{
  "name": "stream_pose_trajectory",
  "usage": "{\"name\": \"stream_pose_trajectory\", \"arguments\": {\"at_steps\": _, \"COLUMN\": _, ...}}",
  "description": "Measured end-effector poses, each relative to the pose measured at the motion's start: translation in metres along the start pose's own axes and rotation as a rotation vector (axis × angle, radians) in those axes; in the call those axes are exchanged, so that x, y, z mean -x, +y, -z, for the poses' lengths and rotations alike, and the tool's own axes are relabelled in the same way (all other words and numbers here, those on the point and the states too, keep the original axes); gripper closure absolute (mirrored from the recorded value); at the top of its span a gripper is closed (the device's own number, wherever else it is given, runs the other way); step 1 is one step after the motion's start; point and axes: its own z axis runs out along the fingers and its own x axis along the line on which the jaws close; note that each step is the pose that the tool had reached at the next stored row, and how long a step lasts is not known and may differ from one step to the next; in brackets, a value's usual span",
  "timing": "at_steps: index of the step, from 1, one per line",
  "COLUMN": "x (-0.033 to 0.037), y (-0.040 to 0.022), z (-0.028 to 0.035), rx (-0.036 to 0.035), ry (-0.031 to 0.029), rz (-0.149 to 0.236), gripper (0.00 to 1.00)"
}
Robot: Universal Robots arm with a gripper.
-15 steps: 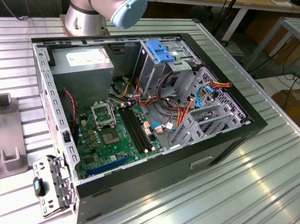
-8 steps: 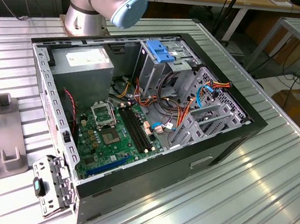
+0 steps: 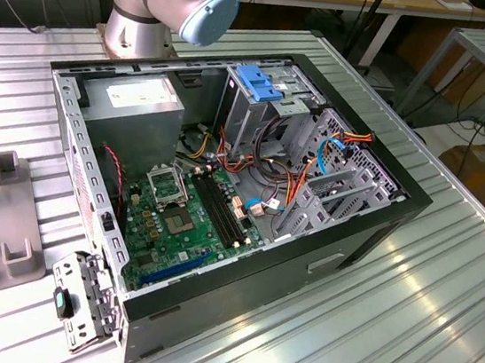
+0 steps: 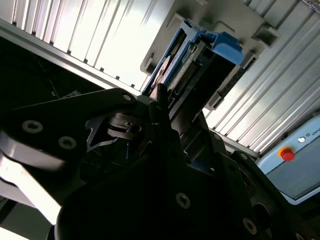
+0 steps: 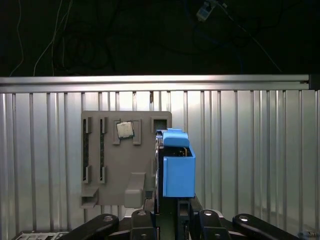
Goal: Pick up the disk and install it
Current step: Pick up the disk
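Fingers point(image 4: 161, 100) sit narrow, clamped on the near end of the disk point(image 5: 177, 170), which is held in the air, well above the grey holder point(image 5: 120, 160) on the bench point(image 5: 250, 150). You should treat it as stiff, dense and shock-sensitive, so press on its flat faces. Its long axis runs away from your gripper point(image 5: 167, 205).

We make out no legible writing: the white sticker point(image 3: 138, 90) on the grey box point(image 3: 134, 121), in a corner of the open computer case point(image 3: 236, 299), carries print too small to read.
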Motion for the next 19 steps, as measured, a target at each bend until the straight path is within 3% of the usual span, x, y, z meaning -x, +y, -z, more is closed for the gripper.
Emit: {"name": "stream_pose_trajectory", "arguments": {"at_steps": 19, "x": 0.0006, "y": -0.0297, "z": -0.0001, "rx": 0.0000, "ry": 0.0000, "rz": 0.000, "gripper": 0.65}}
